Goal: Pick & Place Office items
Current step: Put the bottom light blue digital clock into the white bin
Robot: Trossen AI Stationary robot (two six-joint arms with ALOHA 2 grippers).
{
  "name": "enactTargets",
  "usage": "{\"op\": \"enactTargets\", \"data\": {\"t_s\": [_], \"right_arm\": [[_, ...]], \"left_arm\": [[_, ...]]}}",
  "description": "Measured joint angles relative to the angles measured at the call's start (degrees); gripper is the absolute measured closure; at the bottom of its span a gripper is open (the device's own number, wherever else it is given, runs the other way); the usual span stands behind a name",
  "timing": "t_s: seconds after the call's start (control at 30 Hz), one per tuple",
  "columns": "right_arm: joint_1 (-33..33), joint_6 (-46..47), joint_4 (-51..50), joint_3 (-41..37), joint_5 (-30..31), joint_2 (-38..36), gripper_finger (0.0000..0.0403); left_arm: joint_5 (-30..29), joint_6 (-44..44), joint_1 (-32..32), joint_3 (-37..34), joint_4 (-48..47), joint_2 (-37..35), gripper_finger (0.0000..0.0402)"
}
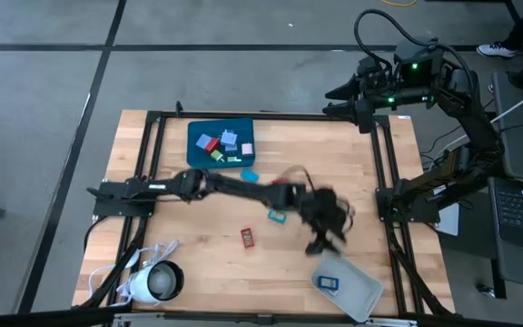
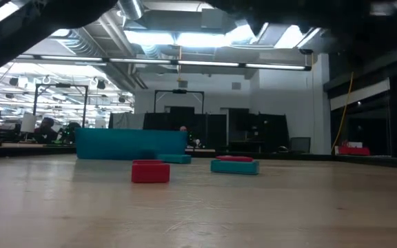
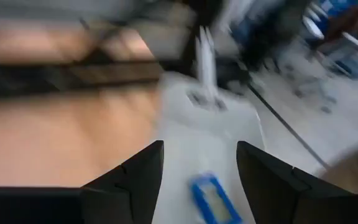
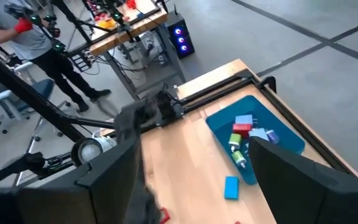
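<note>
One blue piece [image 1: 328,282] lay in grey tray [image 1: 363,292], left gripper [image 1: 320,243] spread empty just above, right gripper [image 4: 191,163] spread, parked off-table.

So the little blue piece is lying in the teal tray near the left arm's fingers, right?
Not quite. The little blue piece lies in the grey tray, not the teal one, which sits farther back. The high view shows it, near the left arm's fingers.

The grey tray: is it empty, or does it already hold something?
Not empty. The grey tray holds one blue item; the left gripper, fingers open, is above it.
</note>
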Motion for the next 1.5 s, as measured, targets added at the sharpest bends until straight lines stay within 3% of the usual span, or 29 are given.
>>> {"op": "enactTargets", "data": {"t_s": [0.13,0.3,0.43,0.5,0.63,0.73,0.87,1.17,1.3,1.5], "right_arm": [[-0.01,0.06,1.92,0.00,-2.09,0.00,0.0099],[0.00,0.04,2.44,0.00,-3.69,0.00,0.0099],[0.00,-0.81,2.26,0.00,-4.36,0.00,0.0099],[0.01,-1.69,2.22,0.00,-4.40,0.00,0.0099],[0.01,-2.88,2.33,0.00,-4.32,0.00,0.0099],[0.01,-3.02,2.47,0.00,-4.32,0.00,0.0099],[-0.01,-2.97,2.44,0.00,-4.31,0.00,0.0099],[0.01,-2.89,2.42,0.00,-4.31,0.00,0.0099],[0.01,-2.80,2.45,0.00,-4.31,0.11,0.0099],[0.00,-2.72,2.46,0.00,-4.29,0.48,0.0099]], "left_arm": [[-4.00,3.77,4.91,0.12,-5.08,-6.67,0.0206],[-6.78,14.76,11.13,0.16,-23.20,-17.30,0.0207],[-22.54,30.28,14.25,0.31,-49.62,-22.97,0.0208],[-27.27,30.15,15.81,-0.06,-58.14,-23.07,0.0208],[-28.95,24.16,18.14,-2.07,-65.71,-23.48,0.0208],[-29.95,27.87,16.10,-6.10,-65.09,-23.06,0.0208],[-28.46,34.17,12.78,-13.44,-57.18,-23.22,0.0207],[-24.66,32.71,7.41,-30.55,-40.09,-22.52,0.0207],[-21.17,29.57,6.50,-34.13,-35.43,-22.55,0.0207],[-21.67,29.27,6.45,-35.30,-30.15,-22.54,0.0198]]}}
